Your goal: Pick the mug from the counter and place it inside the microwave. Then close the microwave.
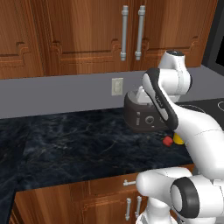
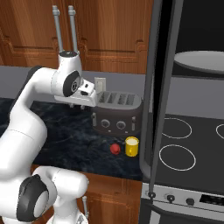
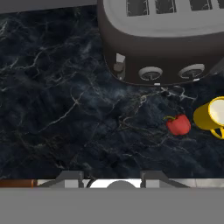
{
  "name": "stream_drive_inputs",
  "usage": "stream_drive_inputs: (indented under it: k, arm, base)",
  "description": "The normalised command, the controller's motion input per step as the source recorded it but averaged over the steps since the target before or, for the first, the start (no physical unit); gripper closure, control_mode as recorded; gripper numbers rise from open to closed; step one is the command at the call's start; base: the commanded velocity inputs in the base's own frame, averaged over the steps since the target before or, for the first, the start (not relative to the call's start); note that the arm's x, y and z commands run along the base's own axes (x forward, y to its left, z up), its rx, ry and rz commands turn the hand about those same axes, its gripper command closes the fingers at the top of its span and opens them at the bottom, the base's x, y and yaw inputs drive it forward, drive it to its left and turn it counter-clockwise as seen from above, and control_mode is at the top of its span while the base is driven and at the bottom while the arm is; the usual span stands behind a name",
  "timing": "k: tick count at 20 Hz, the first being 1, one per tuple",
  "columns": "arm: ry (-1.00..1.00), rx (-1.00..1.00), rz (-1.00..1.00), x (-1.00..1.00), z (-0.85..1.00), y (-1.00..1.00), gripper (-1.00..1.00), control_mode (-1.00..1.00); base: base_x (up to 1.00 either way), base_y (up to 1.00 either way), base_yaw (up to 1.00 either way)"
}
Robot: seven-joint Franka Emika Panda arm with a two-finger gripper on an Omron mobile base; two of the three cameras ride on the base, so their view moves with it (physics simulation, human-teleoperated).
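In the left base view the arm hides most of the mug (image 1: 177, 139) and part of the toaster (image 1: 139, 114). In the hand view the mug (image 3: 211, 116) is cut off by the right edge, and the toaster's (image 3: 166, 48) top by the upper edge. In the right base view the microwave (image 2: 199, 48) runs past the top and right edges

text: you'll find none legible | toaster (image 3: 162, 48): its dial faces carry marks too small for you to read | stove knobs (image 2: 170, 197): no markings you can make out | wall outlet (image 1: 117, 86): blank plate | mug (image 2: 131, 146): plain yellow, no print
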Motion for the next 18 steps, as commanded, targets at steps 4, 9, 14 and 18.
stream_drive_inputs:
  k: [4, 9, 14, 18]
  arm:
    - [0.00, 0.00, 0.00, -0.05, -0.05, 0.00, -1.00, -1.00]
    - [0.00, -0.04, 0.00, 0.00, -0.30, -0.25, -1.00, -1.00]
    - [0.00, -0.02, 0.00, 0.00, -0.32, -0.70, -1.00, -1.00]
    - [0.00, 0.00, 0.00, 0.00, -0.28, -0.79, -1.00, -1.00]
  base:
    - [0.00, 0.00, 0.00]
    - [0.00, 0.00, 0.00]
    - [0.00, 0.00, 0.00]
    - [0.00, 0.00, 0.00]
